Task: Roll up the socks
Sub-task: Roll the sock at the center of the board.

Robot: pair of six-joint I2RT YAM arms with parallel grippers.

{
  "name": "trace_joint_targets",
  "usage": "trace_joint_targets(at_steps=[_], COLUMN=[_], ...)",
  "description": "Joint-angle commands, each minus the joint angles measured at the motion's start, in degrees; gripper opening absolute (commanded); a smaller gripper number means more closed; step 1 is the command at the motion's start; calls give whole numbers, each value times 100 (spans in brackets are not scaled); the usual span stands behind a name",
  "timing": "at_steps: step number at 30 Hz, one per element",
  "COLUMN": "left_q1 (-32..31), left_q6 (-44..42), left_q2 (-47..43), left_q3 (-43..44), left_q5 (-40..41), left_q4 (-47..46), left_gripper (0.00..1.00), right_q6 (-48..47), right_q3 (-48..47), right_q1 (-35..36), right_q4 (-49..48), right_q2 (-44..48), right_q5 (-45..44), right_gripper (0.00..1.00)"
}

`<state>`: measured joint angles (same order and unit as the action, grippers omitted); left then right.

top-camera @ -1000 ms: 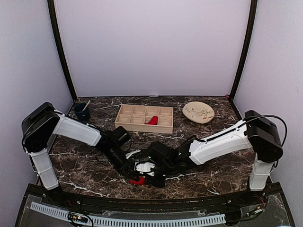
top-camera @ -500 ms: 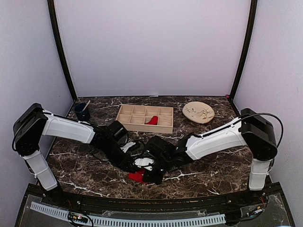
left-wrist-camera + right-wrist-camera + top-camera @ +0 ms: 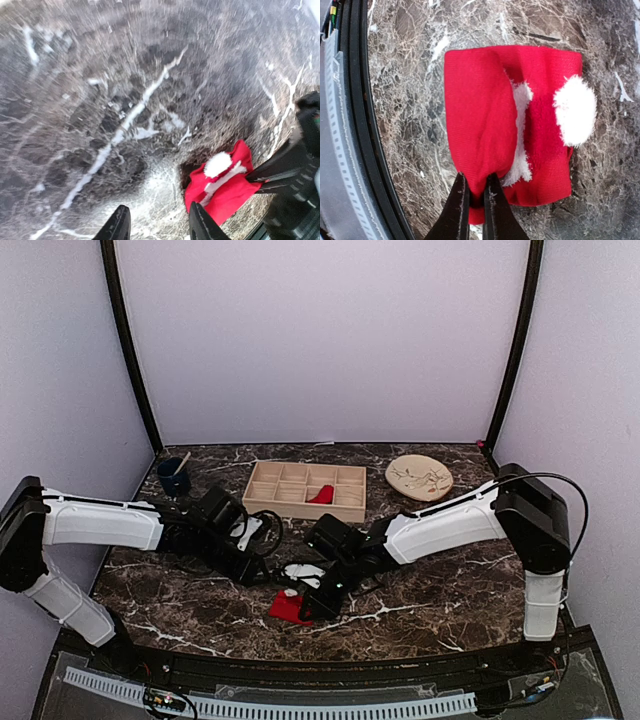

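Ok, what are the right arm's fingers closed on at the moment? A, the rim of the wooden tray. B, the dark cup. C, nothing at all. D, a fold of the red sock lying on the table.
D: in the right wrist view the right arm's fingers are pinched together on a raised fold of the red sock, which lies on the marble table.

Nothing readable here as far as I can tell, no words, brand marks or numbers on anything, the white bits on the red sock [image 3: 475, 115] are just fuzzy patches and the marks on the plate [image 3: 419, 478] are too small to make out.
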<state>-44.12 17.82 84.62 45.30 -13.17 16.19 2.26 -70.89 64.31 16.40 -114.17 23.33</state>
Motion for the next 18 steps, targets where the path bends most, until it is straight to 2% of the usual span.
trace_joint_targets(at_steps=[1,6,12,18], left_q1=[2,-314,-1002,-1362], left_q6=[135,-121,-671,-1172], left_q2=[-516,-867,-1135,-1385], left_q3=[-456,-849,-1072,-1317], left_q5=[222,276,844,753], left_q4=[-726,-1306,-1551,-1798], left_gripper=[42,42,42,43], right_q6=[222,435,667,587], right_q3=[-177,-267,-332,-583], right_q1=[-193,-407,-654,-726], right_q4=[557,673,761,1126], right_q2=[-334,-520,-699,-885], right_q5=[543,1202,1920,2188], right_gripper=[0,0,0,0])
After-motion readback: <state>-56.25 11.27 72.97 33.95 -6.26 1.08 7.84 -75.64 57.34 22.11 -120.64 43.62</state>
